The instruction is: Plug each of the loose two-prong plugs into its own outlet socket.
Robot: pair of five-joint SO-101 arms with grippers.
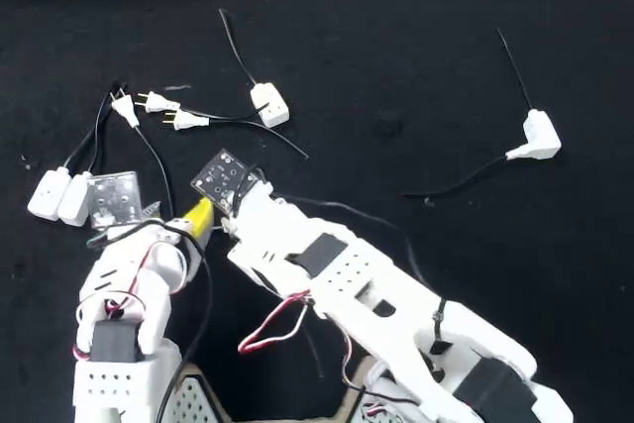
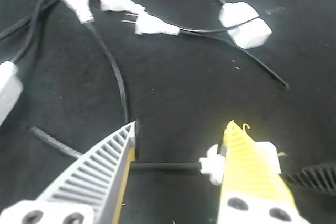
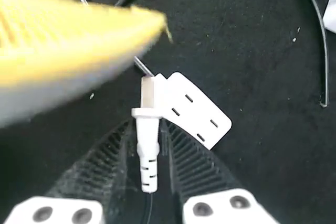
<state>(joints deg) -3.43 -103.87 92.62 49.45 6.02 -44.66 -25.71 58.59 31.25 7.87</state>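
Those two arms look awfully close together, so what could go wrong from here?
The plug in the right gripper meets the socket block at its edge, beside the slots; pushing could just shove the block away. The yellow finger of the left gripper sits very near and might bump the plug.

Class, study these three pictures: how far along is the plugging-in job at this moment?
Done: one plug looks seated. In hand: the right claw grips a plug, prongs exposed against an outlet socket edge; the left claw sits open beside it. Left: three loose plugs lie on the table, and a spare socket waits nearby.
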